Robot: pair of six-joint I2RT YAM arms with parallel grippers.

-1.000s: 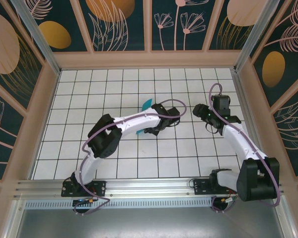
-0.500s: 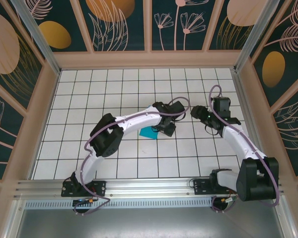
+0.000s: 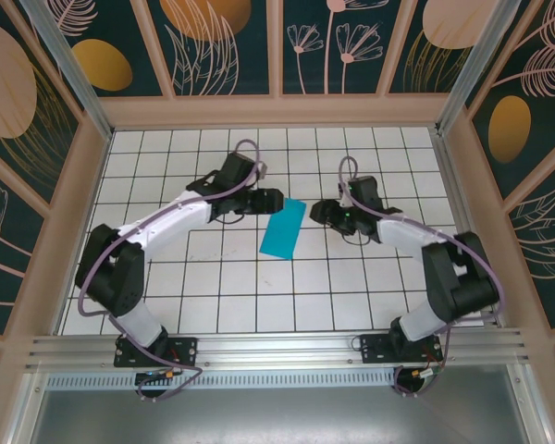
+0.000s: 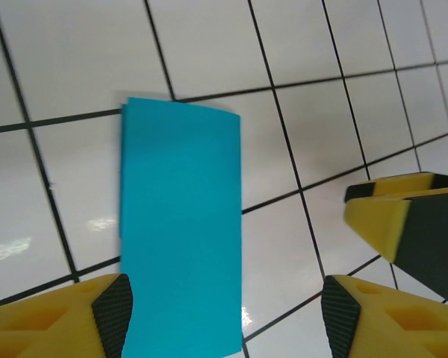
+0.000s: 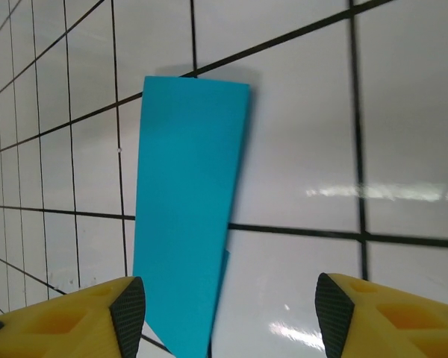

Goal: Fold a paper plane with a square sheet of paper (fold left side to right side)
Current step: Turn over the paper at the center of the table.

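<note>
The square sheet of paper [image 3: 284, 229] lies flat on the white grid table as a teal rectangle folded in half, about one tile wide and two long. My left gripper [image 3: 272, 202] hovers open at its upper left corner. In the left wrist view the paper [image 4: 181, 224] reaches down beside the left fingertip [image 4: 113, 309] of the left gripper [image 4: 224, 313], untouched. My right gripper [image 3: 318, 212] stands open just right of the paper's top end. In the right wrist view the paper [image 5: 188, 216] lies ahead and left of the right gripper [image 5: 230, 313], with a lower layer's edge peeking out.
The right gripper's yellow fingers [image 4: 403, 224] show at the right of the left wrist view, close by. Wooden rails [image 3: 277, 113] and patterned walls close in the table on three sides. Both arm bases sit on the metal rail [image 3: 277, 350] at the near edge.
The left arm swung back to the left and its jaws opened, leaving the paper flat as a folded rectangle. The right arm moved left toward the paper's top end.
</note>
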